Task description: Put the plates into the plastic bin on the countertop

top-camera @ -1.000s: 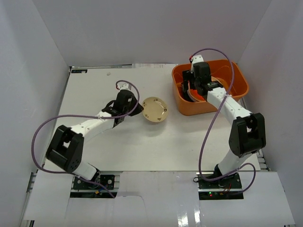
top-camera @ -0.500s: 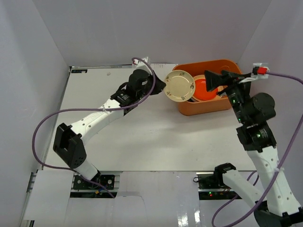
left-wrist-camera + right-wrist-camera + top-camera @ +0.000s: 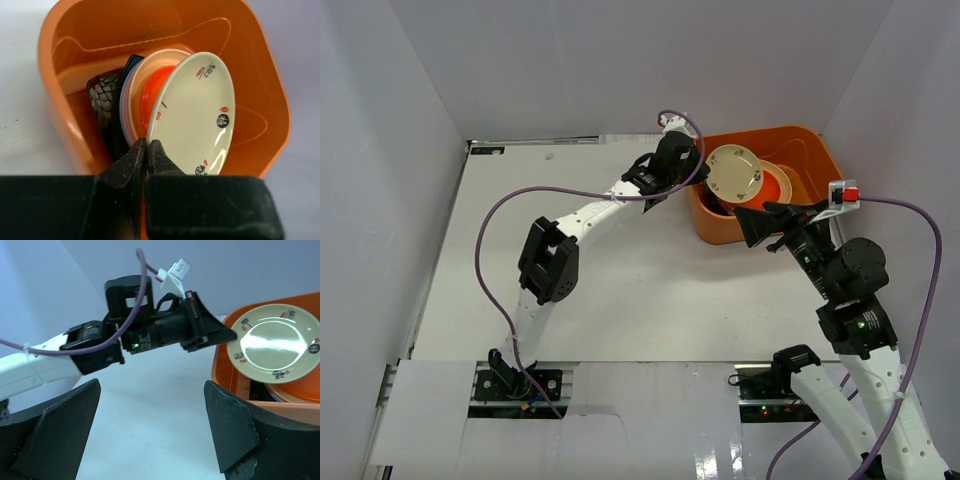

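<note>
My left gripper (image 3: 704, 180) is shut on the rim of a cream plate (image 3: 733, 172) with small red and black marks, holding it tilted on edge over the orange plastic bin (image 3: 825, 165). In the left wrist view the jaws (image 3: 148, 150) pinch the cream plate's (image 3: 192, 115) lower edge. An orange-red plate (image 3: 152, 92), pale stacked plates and a dark scale-patterned plate (image 3: 104, 100) stand inside the bin (image 3: 47, 55). My right gripper (image 3: 752, 225) is open and empty, raised over the countertop (image 3: 640, 290) just in front of the bin. It (image 3: 150, 430) faces the left gripper (image 3: 210, 332) and the cream plate (image 3: 275, 342).
White walls enclose the countertop on the left, back and right. The bin (image 3: 222, 370) sits in the back right corner. The left arm stretches diagonally across the countertop, with its purple cable (image 3: 495, 230) looping to the left.
The left arm has lifted the cream plate from the countertop and carried it right, over the bin. The right arm has pulled out of the bin and drawn back toward its base.
</note>
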{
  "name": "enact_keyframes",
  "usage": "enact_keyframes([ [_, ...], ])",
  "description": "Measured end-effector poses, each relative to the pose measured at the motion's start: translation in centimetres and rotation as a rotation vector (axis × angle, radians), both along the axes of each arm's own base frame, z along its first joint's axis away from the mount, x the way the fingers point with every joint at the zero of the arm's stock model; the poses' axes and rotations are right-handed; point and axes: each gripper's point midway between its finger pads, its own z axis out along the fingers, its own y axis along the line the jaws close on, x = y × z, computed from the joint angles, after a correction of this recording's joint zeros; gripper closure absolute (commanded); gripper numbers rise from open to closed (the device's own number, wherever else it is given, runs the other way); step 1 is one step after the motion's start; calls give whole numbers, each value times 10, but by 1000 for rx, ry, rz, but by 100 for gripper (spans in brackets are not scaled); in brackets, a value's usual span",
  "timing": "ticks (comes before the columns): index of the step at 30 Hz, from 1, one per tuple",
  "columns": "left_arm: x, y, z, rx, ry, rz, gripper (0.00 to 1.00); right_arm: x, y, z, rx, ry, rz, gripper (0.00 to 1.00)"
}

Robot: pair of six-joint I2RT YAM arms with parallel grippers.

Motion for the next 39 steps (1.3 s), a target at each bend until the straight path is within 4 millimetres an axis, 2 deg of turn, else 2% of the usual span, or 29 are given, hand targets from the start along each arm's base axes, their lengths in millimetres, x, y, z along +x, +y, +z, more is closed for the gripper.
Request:
enact_keyframes([
  [7, 30, -50, -16, -48, -19, -14, 100, -13, 0, -5, -5, -2, 24, 10],
  [13, 37, -67, -56, -74, 32, -6, 98, -22, -1, -3, -14, 1, 39, 10],
  [14, 38, -69, -60, -81, 31, -7, 90, -24, -1, 0, -14, -3, 42, 10],
  [15, 39, -71, -63, -86, 31, -8, 68, -26, -1, 4, -12, -12, 46, 10],
  [17, 41, -75, -68, -99, 24, -17, 40, -31, -2, 13, -10, -34, 52, 10],
  [18, 42, -76, -70, -107, 24, -20, 18, -33, -2, 18, -9, -47, 54, 10],
  [19, 43, -78, -70, -113, 18, -27, 2, -35, -2, 22, -10, -58, 55, 10],
  [24, 40, -88, -42, -163, -48, -70, 2, -34, -1, 23, -21, -62, 59, 10],
  [27, 40, -83, -29, -160, -80, -75, 2, -29, 0, 18, -31, -44, 55, 10],
  [30, 34, -73, -2, -152, -121, -88, 2, -24, -2, 14, -48, -27, 43, 10],
  [32, 28, -65, 32, -160, -177, -99, 2, -22, -4, 14, -58, -27, 28, 10],
  [35, 10, -47, 96, -176, -282, -122, 2, -21, -9, 18, -73, -39, -3, 10],
  [39, -36, -6, 184, -202, -435, -166, 2, -20, -18, 27, -97, -71, -51, 10],
])
